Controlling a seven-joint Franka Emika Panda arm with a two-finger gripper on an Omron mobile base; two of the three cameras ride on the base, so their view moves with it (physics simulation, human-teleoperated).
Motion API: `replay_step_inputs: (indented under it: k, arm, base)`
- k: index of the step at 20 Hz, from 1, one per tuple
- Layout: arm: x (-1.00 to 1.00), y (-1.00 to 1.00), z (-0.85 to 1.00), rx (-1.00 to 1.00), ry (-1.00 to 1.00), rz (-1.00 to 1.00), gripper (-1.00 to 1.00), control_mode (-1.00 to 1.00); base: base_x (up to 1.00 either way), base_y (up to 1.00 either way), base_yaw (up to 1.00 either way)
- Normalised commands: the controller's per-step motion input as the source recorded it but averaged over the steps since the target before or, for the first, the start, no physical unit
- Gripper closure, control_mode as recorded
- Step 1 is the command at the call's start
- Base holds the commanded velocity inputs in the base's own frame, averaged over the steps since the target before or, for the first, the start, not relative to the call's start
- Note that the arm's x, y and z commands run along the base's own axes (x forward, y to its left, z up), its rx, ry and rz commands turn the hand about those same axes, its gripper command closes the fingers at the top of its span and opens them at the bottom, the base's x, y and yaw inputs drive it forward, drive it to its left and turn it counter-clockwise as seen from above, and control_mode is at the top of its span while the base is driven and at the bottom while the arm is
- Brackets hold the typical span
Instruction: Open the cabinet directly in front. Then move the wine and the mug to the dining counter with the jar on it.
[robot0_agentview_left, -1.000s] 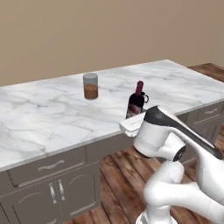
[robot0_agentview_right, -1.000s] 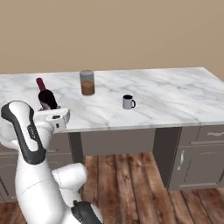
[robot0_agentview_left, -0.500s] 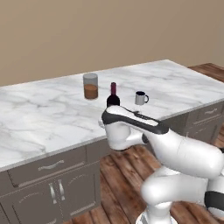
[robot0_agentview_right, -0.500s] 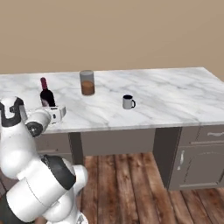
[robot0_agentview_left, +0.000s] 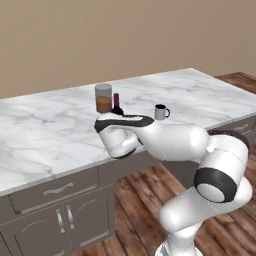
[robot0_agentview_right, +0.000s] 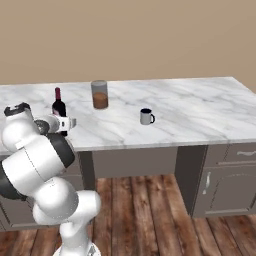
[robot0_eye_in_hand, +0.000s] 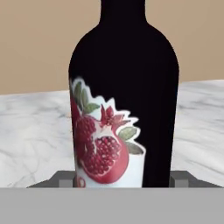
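Wine (robot0_eye_in_hand: 124, 109) stood upright between the claw's (robot0_agentview_right: 64, 123) fingers, pinched at its base over the tabletop (robot0_agentview_right: 200, 107) edge near the jar (robot0_agentview_right: 99, 94), presumably for set-down; the mug (robot0_agentview_right: 146, 116) already rested there.

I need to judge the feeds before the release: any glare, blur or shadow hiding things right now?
Hand view: the wine sits so close that its glass reads flat black, label slightly soft, no glare. Left base view: even light, but the arm hides most of the bottle. Right base view: clean, the mug, the jar and the claw read clearly on the dining counter; shadows faint.
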Motion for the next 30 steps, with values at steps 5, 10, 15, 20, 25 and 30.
replay_step_inputs:
  k: [5, 10, 15, 20, 25, 30]
  arm:
    - [0.02, 0.0, -0.07, 0.01, -0.06, 0.0, 1.0, -1.0]
    - [0.0, -0.02, -0.36, 0.21, -0.19, 0.0, 1.0, -1.0]
    - [0.0, -0.13, -0.36, 0.33, -0.16, 0.0, 1.0, -1.0]
    - [0.0, 0.0, -0.04, 0.05, -0.05, 0.0, 1.0, -1.0]
    - [0.39, 0.0, -0.21, 0.0, -0.07, 0.0, 1.0, -1.0]
    - [0.06, 0.0, -0.49, -0.17, -0.22, -0.02, 1.0, -1.0]
  base:
    - [0.0, 0.0, 0.0]
    - [0.0, 0.0, 0.0]
    - [0.0, 0.0, 0.0]
    - [0.0, 0.0, 0.0]
    - [0.0, 0.0, 0.0]
    - [0.0, 0.0, 0.0]
